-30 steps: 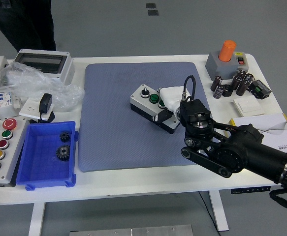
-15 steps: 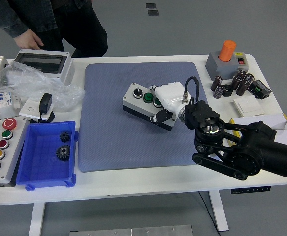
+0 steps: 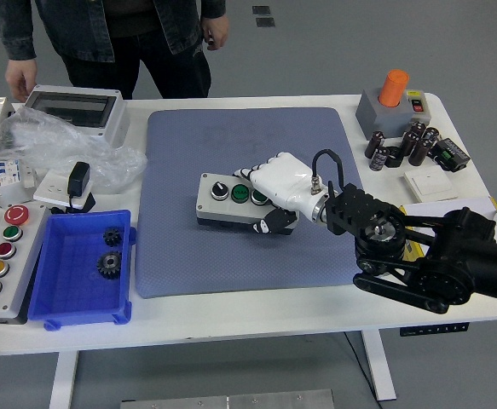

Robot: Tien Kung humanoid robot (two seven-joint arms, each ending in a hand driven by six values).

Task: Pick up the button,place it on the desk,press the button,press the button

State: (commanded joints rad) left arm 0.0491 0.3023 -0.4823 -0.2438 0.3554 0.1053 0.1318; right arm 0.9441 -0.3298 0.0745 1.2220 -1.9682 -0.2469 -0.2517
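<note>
Now, your readout:
Right hand [image 3: 275,189]: fingers curled around the button box [image 3: 231,201], gripping it.
Button box: held just above the blue mat [image 3: 180,247].

One camera only, mounted high on the robot's side, looking forward and down across the white table [image 3: 257,319]. The near edge runs along the bottom; a person [image 3: 116,38] stands at the far side, cut off at the top. Mid-distance framing takes in nearly the whole tabletop.
</note>
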